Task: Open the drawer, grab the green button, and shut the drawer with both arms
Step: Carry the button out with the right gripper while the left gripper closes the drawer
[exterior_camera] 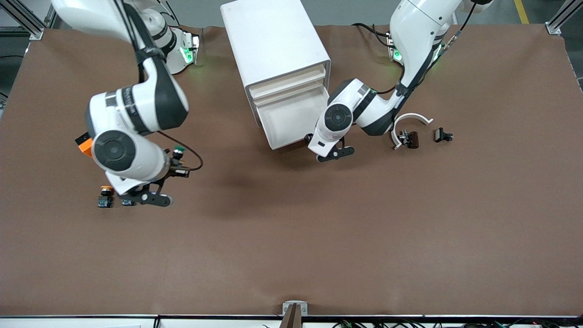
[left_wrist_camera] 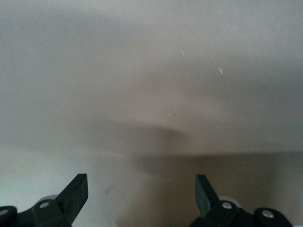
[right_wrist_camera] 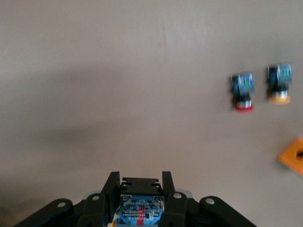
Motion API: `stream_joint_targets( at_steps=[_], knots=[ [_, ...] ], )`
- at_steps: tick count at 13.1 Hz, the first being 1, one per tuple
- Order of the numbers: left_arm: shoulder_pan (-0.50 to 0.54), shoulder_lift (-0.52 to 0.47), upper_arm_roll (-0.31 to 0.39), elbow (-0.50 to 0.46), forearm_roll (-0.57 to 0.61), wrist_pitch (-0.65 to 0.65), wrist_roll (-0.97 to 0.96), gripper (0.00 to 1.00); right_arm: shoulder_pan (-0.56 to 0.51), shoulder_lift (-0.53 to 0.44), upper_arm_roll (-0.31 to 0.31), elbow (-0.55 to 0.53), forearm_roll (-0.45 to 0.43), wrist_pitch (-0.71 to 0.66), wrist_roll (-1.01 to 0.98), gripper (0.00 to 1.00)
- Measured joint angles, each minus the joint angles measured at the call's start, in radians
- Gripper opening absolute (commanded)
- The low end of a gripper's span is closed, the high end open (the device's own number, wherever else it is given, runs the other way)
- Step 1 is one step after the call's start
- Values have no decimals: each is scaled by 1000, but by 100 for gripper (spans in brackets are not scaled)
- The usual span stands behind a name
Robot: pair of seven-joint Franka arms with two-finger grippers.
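Observation:
My right gripper (exterior_camera: 176, 159) is shut on the green-capped button (exterior_camera: 178, 149) and holds it above the mat, toward the right arm's end of the table. In the right wrist view the button's black-and-blue body (right_wrist_camera: 141, 201) sits between the closed fingers of that gripper (right_wrist_camera: 141, 182). The white cabinet (exterior_camera: 273, 41) stands at the middle, its bottom drawer (exterior_camera: 291, 120) pulled out. My left gripper (exterior_camera: 310, 138) is at the drawer's front end. It is open and empty in the left wrist view (left_wrist_camera: 141, 189), close to a pale surface (left_wrist_camera: 151, 71).
A yellow-capped button (exterior_camera: 105, 196) (right_wrist_camera: 279, 85) and a red-capped button (exterior_camera: 127, 202) (right_wrist_camera: 243, 92) lie on the mat under the right arm. An orange block (exterior_camera: 84, 146) lies beside them. A white curved piece (exterior_camera: 412, 118) and two small black parts (exterior_camera: 410, 139) (exterior_camera: 442, 135) lie toward the left arm's end.

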Motion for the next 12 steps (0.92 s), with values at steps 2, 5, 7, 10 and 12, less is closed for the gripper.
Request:
stream_joint_targets(
  at_steps=[2, 5, 7, 10, 12],
  knots=[
    [-39, 0, -9, 1, 0, 0, -46, 100, -63, 7, 0, -70, -12, 137, -135, 25],
    [-69, 1, -55, 1, -12, 0, -99, 100, -121, 31, 1, -174, -64, 335, -243, 25],
    [-71, 2, -90, 0, -27, -1, -125, 100, -142, 63, 1, -209, -70, 411, -284, 25],
    [-83, 9, -115, -1, -43, -1, -160, 100, -161, 119, 1, -232, -72, 500, -294, 26],
    [-97, 12, -114, -1, -62, -1, -170, 100, -171, 140, 1, -277, -73, 603, -295, 26]
  ],
)
